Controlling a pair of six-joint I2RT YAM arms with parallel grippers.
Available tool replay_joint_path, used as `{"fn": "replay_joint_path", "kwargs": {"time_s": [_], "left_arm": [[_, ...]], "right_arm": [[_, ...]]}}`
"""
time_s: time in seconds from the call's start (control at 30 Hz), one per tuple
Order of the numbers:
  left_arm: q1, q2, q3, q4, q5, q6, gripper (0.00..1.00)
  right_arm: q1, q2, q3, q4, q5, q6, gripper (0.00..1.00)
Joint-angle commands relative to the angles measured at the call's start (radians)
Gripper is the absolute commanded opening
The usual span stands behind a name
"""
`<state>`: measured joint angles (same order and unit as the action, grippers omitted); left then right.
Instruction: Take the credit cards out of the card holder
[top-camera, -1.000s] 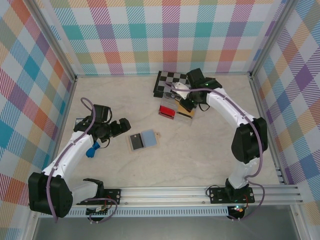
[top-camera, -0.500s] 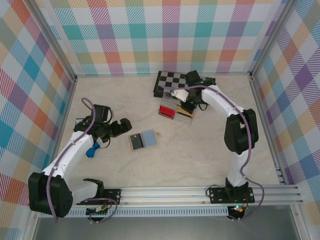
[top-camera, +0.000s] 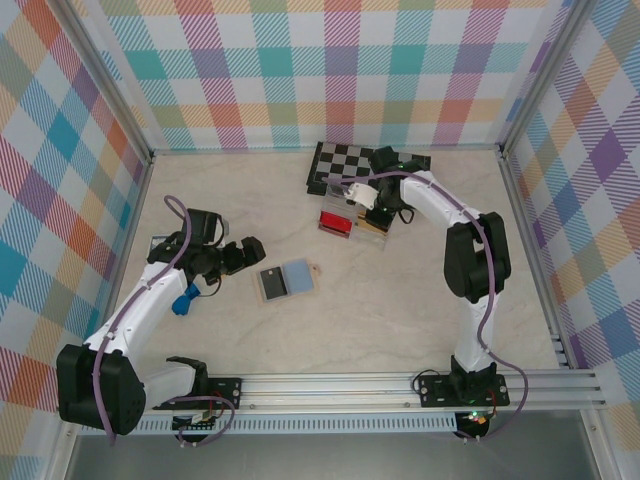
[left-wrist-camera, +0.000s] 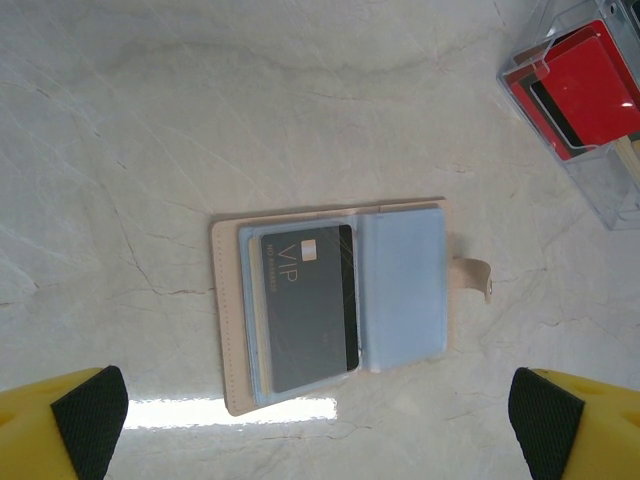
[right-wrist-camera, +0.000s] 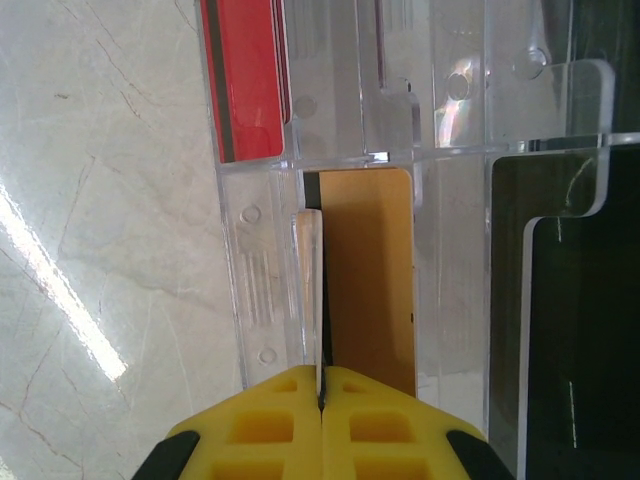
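Left claw (left-wrist-camera: 320, 430) gapes wide above the light blue folding card holder (left-wrist-camera: 400, 290), open flat on the pale marble tabletop (left-wrist-camera: 150, 120), a dark grey plastic card (left-wrist-camera: 308, 305) in one pocket. Right claw (right-wrist-camera: 320, 385) sits closed at the clear plastic tray (right-wrist-camera: 260, 280), beside an orange-tan card (right-wrist-camera: 370, 280).

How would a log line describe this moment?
left gripper open near card holder | grey card inside | right gripper shut at clear tray

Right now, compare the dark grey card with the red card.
The dark grey card lies flat on the open card holder; the red card sits in the clear tray. The dark grey card's face reads VIP beside a chip; the red card's visible face looks plain. Both are thin rectangular cards.
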<state>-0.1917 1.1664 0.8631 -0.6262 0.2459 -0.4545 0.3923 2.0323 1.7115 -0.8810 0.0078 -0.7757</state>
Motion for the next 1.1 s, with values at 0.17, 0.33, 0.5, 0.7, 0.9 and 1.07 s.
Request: {"fn": "replay_joint_path", "kwargs": {"time_s": [0.17,0.33,0.5,0.7,0.9,1.07], "left_arm": [[0.009,0.013,0.022,0.003,0.018,0.016,1.00],[0.009,0.013,0.022,0.006,0.016,0.017,1.00],[0.009,0.019,0.022,0.005,0.019,0.016,1.00],[0.009,0.019,0.020,0.006,0.020,0.016,1.00],[0.009,0.025,0.020,0.007,0.024,0.016,1.00],[0.009,0.021,0.020,0.006,0.024,0.017,1.00]], "right_arm": [[-0.005,-0.025,0.050,0.006,-0.049,-0.021,0.00],[-0.006,-0.051,0.049,0.009,-0.065,-0.026,0.00],[-0.007,-0.063,0.038,0.020,-0.063,-0.030,0.00],[-0.012,-0.036,0.056,-0.004,-0.023,-0.033,0.00],[-0.020,0.005,0.053,-0.008,-0.031,-0.036,0.00],[-0.021,0.031,0.050,-0.014,-0.044,-0.033,0.00]]}}
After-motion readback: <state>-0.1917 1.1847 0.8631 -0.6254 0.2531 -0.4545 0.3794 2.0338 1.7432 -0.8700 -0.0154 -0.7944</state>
